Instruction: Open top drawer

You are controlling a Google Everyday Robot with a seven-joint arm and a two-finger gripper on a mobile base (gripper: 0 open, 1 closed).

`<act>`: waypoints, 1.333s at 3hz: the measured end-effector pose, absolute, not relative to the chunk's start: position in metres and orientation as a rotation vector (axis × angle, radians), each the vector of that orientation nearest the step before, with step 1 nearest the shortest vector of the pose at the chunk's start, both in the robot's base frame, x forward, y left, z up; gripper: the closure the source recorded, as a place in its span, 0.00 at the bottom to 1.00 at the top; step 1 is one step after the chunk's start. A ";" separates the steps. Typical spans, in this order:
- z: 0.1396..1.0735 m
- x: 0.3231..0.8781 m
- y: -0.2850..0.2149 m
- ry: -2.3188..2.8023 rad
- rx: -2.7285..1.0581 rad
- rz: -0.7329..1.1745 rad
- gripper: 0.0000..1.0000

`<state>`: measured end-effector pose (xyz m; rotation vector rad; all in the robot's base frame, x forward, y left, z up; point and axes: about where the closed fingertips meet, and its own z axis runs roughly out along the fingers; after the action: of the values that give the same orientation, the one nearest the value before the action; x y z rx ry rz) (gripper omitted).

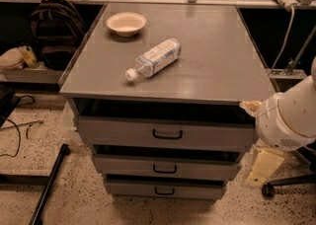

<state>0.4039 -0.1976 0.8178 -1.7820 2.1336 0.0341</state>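
While tool (261, 167) hangs lower rt, grey top drawer (123, 132) sits shut.

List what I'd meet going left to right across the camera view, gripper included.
backpack → bowl → top drawer's handle → gripper, low at the right, beside the drawer stack.
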 end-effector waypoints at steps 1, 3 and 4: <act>0.751 0.418 -0.194 2.108 -1.758 0.097 0.00; 0.749 0.422 -0.193 2.073 -1.798 0.017 0.00; 0.740 0.437 -0.187 2.039 -1.832 -0.025 0.00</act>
<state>0.4369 -0.1873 0.7403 -1.8320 2.0388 -0.0248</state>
